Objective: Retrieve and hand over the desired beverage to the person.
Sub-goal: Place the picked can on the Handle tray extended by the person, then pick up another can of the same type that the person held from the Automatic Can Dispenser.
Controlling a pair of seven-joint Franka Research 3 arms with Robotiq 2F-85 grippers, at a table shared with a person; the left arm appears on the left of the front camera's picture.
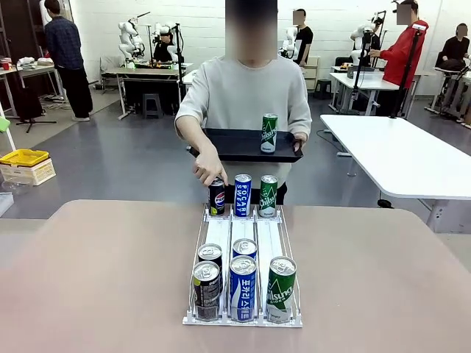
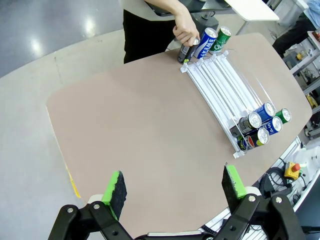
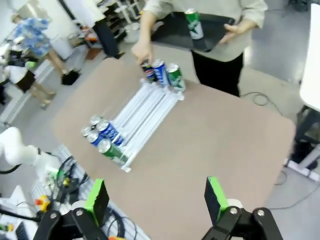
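The person (image 1: 246,92) stands at the far side of the table, holding a black tray (image 1: 235,145) with one green can (image 1: 269,133) on it. Their other hand (image 1: 209,172) grips a black can (image 1: 216,197) at the far end of a white three-lane rack (image 1: 218,234). Beside that can stand a blue can (image 1: 242,195) and a green can (image 1: 268,195). Several more cans, black (image 1: 207,289), blue (image 1: 243,287) and green (image 1: 280,287), sit at the rack's near end. My left gripper (image 2: 174,186) hovers open high over the table, far from the rack (image 2: 220,85). My right gripper (image 3: 156,196) is open too, well above the rack (image 3: 145,112).
The brown table (image 1: 96,272) has wide bare areas left and right of the rack. A white table (image 1: 401,158) stands behind on the right. A yellow bin (image 1: 23,157) sits on a pale crate at the far left. Other people work at benches in the background.
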